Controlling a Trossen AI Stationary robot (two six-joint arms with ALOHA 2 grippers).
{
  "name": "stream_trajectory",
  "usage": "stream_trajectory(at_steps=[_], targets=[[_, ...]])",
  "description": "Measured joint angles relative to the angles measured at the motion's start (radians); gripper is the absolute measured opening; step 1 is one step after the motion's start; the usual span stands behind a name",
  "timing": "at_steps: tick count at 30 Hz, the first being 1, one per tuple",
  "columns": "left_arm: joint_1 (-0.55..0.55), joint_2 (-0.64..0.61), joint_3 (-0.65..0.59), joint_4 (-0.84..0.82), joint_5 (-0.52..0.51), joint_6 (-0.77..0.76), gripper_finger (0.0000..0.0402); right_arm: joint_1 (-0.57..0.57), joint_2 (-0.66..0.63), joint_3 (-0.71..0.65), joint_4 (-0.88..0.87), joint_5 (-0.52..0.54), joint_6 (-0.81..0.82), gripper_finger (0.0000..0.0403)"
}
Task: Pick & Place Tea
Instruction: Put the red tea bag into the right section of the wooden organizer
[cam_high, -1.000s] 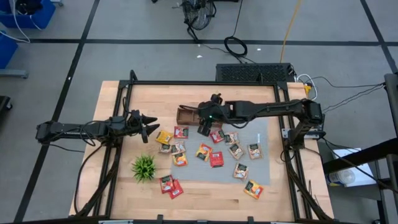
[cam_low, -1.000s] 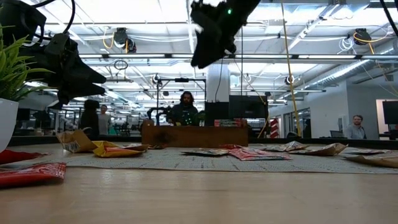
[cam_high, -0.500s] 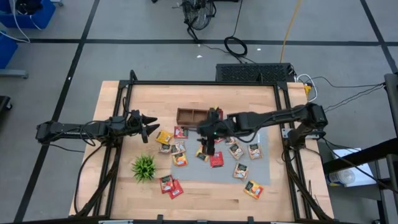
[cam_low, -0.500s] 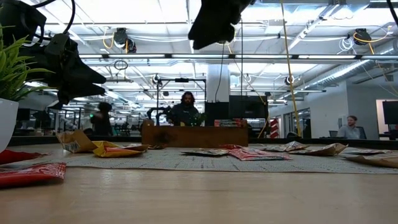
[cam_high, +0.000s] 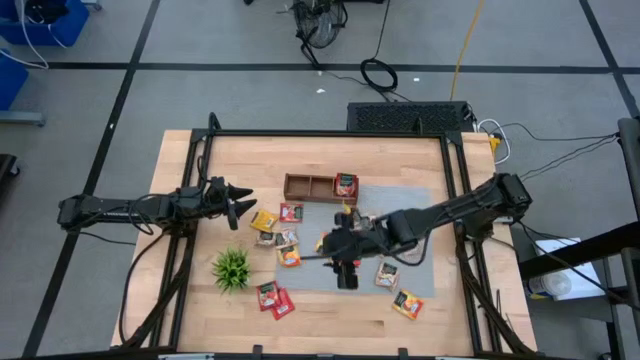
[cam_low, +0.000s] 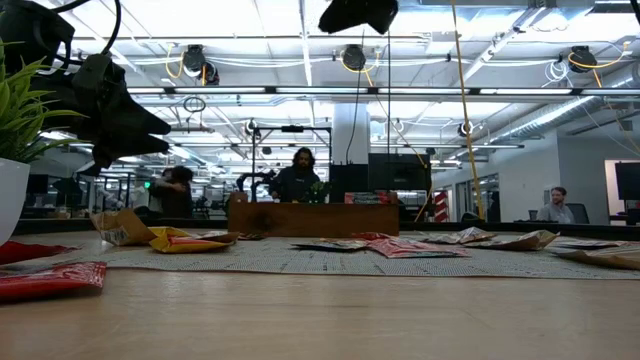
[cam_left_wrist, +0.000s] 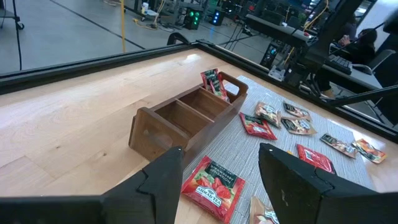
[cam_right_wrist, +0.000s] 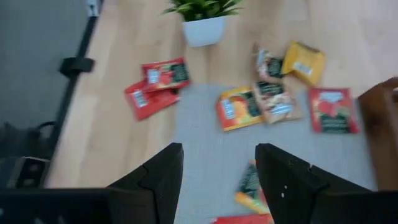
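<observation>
Right pincer (cam_high: 347, 277), fingers spread and empty, hovers above scattered square paper tea packets (cam_high: 386, 274) on the grey mat (cam_high: 312, 275); one red packet (cam_high: 345, 184) sits in the compartmented wooden tray (cam_high: 310, 186); next: descend onto a packet

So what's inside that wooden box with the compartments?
One red tea packet stands in an end compartment of the wooden box, the right-hand one seen from above. The other two look empty, though the near wall hides part of their floors.
</observation>
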Motion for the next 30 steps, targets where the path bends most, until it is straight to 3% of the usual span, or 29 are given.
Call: stream_trajectory(at_steps=[7,11,30], targets=[[0.0,0.0,0.0,0.0,0.0,0.0,0.0212,0.046,0.0,0.0,-0.174,0.001,0.115,0.0193],[0.0,0.0,0.0,0.0,0.0,0.0,0.0212,0.052,0.0,-0.005,-0.289,0.001,0.098,0.02],[0.0,0.0,0.0,0.0,0.0,0.0,0.0212,0.007,0.0,-0.049,-0.273,0.003,0.042,0.0201]])
